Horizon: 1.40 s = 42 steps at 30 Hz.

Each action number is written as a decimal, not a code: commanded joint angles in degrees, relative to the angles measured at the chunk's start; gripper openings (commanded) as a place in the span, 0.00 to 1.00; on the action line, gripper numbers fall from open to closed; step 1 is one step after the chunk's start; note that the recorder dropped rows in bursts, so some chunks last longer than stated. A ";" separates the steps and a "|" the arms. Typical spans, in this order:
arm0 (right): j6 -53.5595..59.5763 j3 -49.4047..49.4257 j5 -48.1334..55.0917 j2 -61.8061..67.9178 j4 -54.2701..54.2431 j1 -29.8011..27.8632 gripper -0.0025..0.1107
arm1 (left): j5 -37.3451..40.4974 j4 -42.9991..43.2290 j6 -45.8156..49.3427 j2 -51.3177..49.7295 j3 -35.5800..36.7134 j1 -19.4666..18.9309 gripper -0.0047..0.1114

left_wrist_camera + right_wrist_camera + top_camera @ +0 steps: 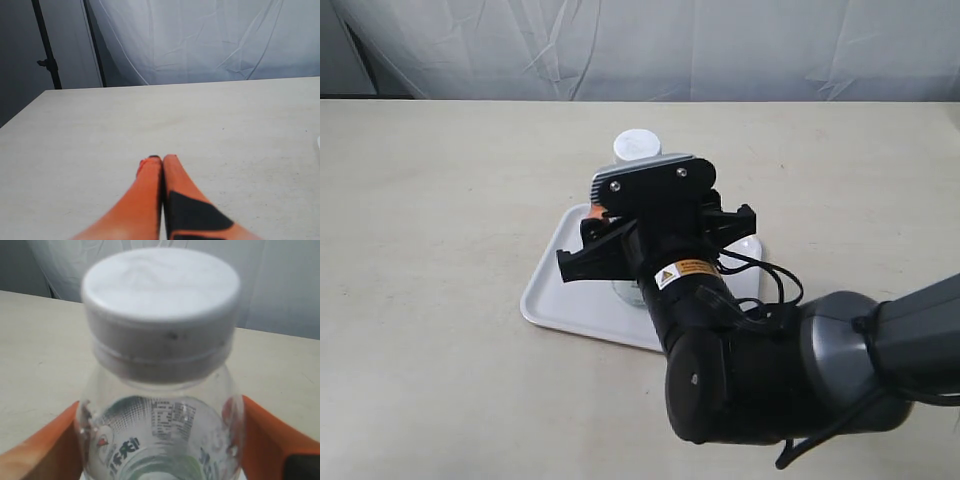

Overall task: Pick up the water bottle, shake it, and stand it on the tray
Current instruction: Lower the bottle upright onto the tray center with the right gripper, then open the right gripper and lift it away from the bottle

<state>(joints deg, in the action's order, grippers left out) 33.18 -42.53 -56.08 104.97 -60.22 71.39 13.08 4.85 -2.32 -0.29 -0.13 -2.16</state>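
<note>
Presently, right gripper (pixel 159 447) pinches the water bottle (pixel 160 375) just below the cap; likely light, slick, crushable: grip gently; left gripper (pixel 157 161) pressed together.

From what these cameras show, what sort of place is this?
Probably a robot test bench in a lab or studio, not a home: a plain beige table, a wrinkled white cloth backdrop hung behind it, a black stand pole, and staged props, a white tray and a water bottle.
</note>
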 commanded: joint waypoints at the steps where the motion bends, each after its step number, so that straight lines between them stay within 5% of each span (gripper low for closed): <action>1: -0.37 -0.08 0.21 -0.38 1.04 -0.06 0.37 | -0.18 0.20 -0.22 0.29 0.13 -0.01 0.04; 3: -0.37 -0.08 -0.05 -0.38 0.95 -0.06 0.55 | -0.18 0.20 -0.22 0.29 0.13 -0.01 0.04; 5: -0.16 -0.08 -0.05 -0.38 0.81 -0.06 0.62 | -0.18 0.20 -0.22 0.29 0.13 -0.01 0.04; 39: 4.75 -0.08 10.20 -6.49 2.68 -6.99 0.62 | -0.18 0.20 -0.22 0.29 0.13 -0.01 0.04; 42: 4.75 -0.08 11.48 -6.49 2.68 -6.99 0.71 | -0.18 0.20 -0.22 0.29 0.13 -0.01 0.04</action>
<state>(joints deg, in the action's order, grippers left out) 37.61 -42.53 -43.83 99.02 -59.07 64.64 13.08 4.85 -2.32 -0.29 -0.13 -2.16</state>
